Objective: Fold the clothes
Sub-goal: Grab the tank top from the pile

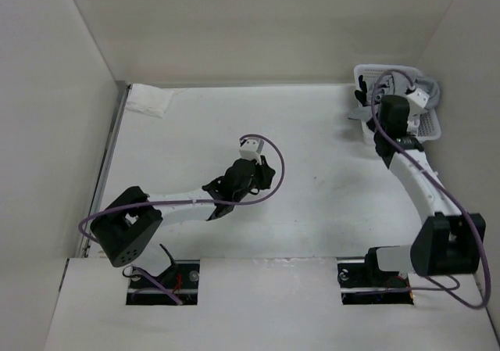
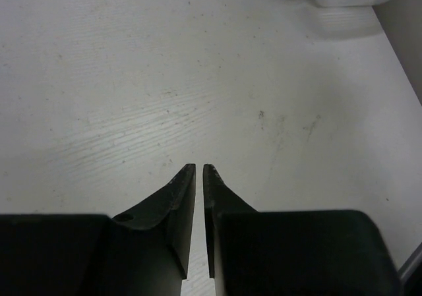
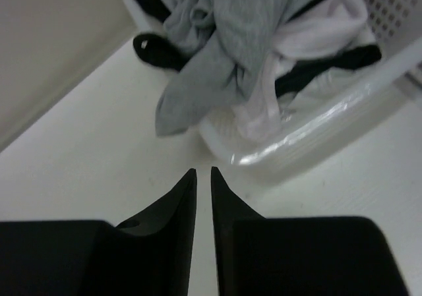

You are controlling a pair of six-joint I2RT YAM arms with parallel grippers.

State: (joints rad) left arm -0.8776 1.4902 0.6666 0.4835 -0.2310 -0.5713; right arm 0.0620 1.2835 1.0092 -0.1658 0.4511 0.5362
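Observation:
The clothes, a grey tank top (image 3: 224,39), lie heaped in a white basket (image 3: 316,131) among black and white garments, with one grey end hanging over the rim onto the table. In the top view the basket (image 1: 433,128) stands at the back right and the grey end (image 1: 354,116) hangs out at its left. My right gripper (image 3: 204,171) hovers over bare table just short of the basket, shut to a thin slit with nothing between its fingers. My left gripper (image 2: 199,166) hangs over bare mid-table (image 1: 262,175), shut and holding nothing.
A small white cloth (image 1: 148,99) lies at the back left corner. White walls close the table at the back and on both sides. A purple cable loops above each arm.

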